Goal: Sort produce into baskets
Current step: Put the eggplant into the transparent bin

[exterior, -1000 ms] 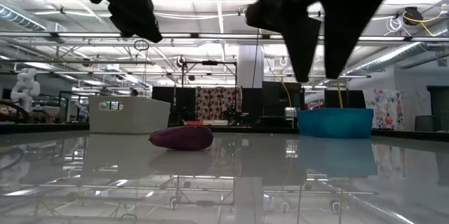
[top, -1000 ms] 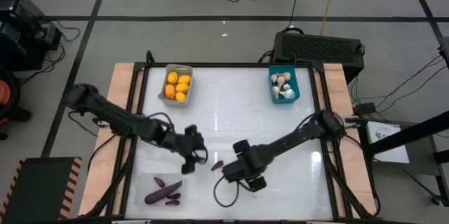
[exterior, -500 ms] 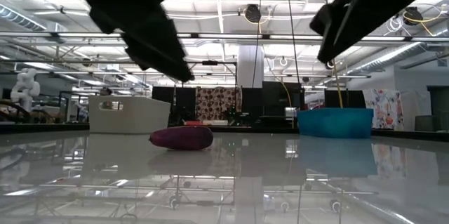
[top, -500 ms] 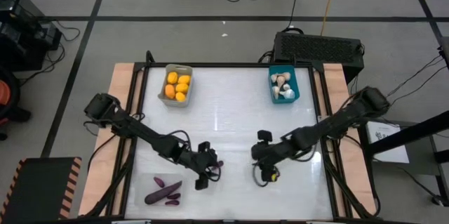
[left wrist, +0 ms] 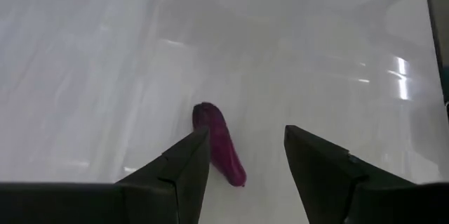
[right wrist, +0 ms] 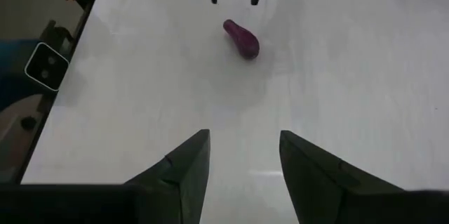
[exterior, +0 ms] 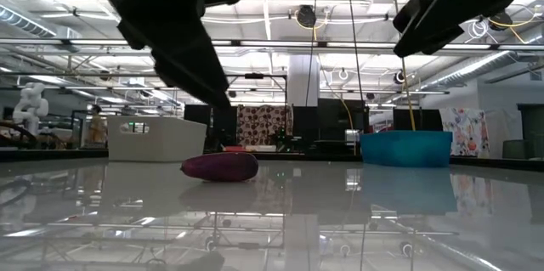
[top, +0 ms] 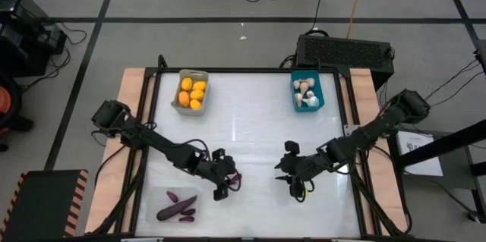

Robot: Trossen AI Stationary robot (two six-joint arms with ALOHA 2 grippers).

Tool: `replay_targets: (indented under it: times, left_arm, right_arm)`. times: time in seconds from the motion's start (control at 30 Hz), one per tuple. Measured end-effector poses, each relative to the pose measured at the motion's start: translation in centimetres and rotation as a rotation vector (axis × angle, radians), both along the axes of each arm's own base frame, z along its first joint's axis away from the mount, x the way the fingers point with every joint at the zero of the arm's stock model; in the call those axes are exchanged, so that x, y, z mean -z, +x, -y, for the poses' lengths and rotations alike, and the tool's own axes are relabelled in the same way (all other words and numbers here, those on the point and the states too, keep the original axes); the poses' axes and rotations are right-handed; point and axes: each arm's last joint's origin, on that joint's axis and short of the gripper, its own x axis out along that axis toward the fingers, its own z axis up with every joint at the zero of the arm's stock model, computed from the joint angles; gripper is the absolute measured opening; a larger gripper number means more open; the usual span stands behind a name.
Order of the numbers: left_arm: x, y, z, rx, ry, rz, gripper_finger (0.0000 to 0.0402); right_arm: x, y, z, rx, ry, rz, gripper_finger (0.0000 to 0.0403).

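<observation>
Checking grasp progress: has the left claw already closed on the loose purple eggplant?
No. In the left wrist view, the left claw is open, and the eggplant lies on the table between its fingers.

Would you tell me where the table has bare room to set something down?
The middle strip between the grey basket and teal basket is bare. It is crowded nearer the front: the left end effector over the loose eggplant, the right end effector, and the clear basket.

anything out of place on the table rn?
One purple eggplant piece lies loose on the bare table, outside every basket. The left gripper is open right beside it; the right gripper is open farther off. The other produce sits in the grey bin, teal bin and clear bin.
</observation>
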Motion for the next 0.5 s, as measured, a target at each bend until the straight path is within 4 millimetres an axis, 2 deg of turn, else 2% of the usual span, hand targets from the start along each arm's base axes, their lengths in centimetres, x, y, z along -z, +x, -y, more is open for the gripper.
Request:
replay_targets:
  times: [0.2, 0.3, 0.5]
  left_arm:
    - [0.9, -0.1, 0.6, -0.020, -0.017, -0.033, 0.0192]
    - [2.1, 0.0, 1.1, -0.052, -0.036, -0.074, 0.0192]
    - [4.8, 0.1, 1.6, -0.079, 0.031, -0.123, 0.0192]
  right_arm:
    - [0.0, 0.0, -0.1, -0.014, -0.012, 0.002, 0.0164]
    - [0.0, 0.0, -0.1, -0.015, -0.013, 0.003, 0.0164]
    - [0.0, 0.0, -0.1, -0.015, -0.010, 0.008, 0.0164]
